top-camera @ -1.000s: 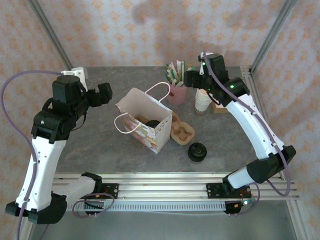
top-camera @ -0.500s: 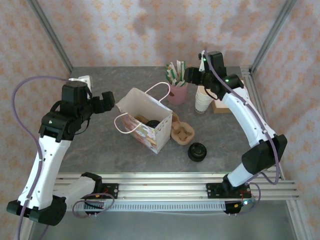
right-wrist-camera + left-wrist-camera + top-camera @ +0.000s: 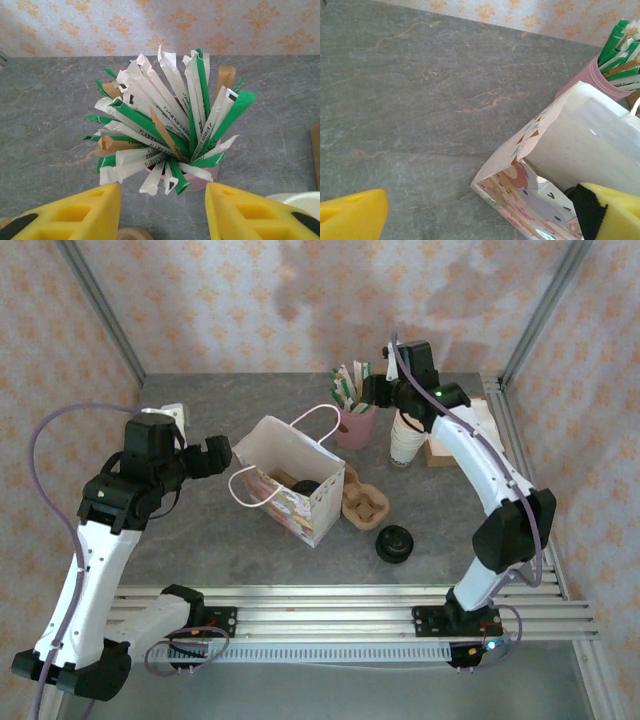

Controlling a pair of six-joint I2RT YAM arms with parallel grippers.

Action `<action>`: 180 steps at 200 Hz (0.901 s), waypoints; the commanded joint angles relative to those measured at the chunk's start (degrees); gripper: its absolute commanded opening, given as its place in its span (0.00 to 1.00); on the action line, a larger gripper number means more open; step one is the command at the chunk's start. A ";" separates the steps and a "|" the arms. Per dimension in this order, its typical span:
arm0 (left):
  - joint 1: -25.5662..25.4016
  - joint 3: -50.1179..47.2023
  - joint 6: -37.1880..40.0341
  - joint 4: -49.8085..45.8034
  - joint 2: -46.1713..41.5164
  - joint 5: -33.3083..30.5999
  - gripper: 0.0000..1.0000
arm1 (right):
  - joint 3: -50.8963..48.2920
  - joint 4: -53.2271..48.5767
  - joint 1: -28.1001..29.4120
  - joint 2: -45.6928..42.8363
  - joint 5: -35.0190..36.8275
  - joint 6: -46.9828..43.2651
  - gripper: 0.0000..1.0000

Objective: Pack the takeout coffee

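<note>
One takeout coffee, a dark cup with a black domed lid, stands on the table right of the patterned paper bag. A second dark cup shows inside the bag's open top. My left gripper is open beside the bag's left corner, which lies between its yellow fingers, untouched. My right gripper hovers open at the back, over the pink cup of sachets, with nothing between its fingers.
A brown pulp cup carrier sits against the bag's right side. A stack of white paper cups and a wooden box stand right of the pink cup. Frame posts rise at the table's back corners.
The right gripper has swung left to above the sachet cup, and its jaws have narrowed. The left gripper has shifted a little right, closer to the bag.
</note>
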 commanded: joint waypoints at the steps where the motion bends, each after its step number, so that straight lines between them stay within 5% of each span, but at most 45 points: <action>1: -0.03 -0.70 -0.70 -1.76 -0.85 0.94 0.96 | 3.41 2.10 -0.39 2.13 -0.63 -1.64 0.46; 46: 0.03 -1.87 -1.03 -1.86 -1.45 1.35 0.95 | 7.13 3.71 -0.38 6.99 -3.76 -1.34 0.43; 180: 0.04 -2.33 -1.68 -2.84 -1.68 2.22 0.95 | 20.06 -3.27 -0.32 20.66 1.85 -5.41 0.29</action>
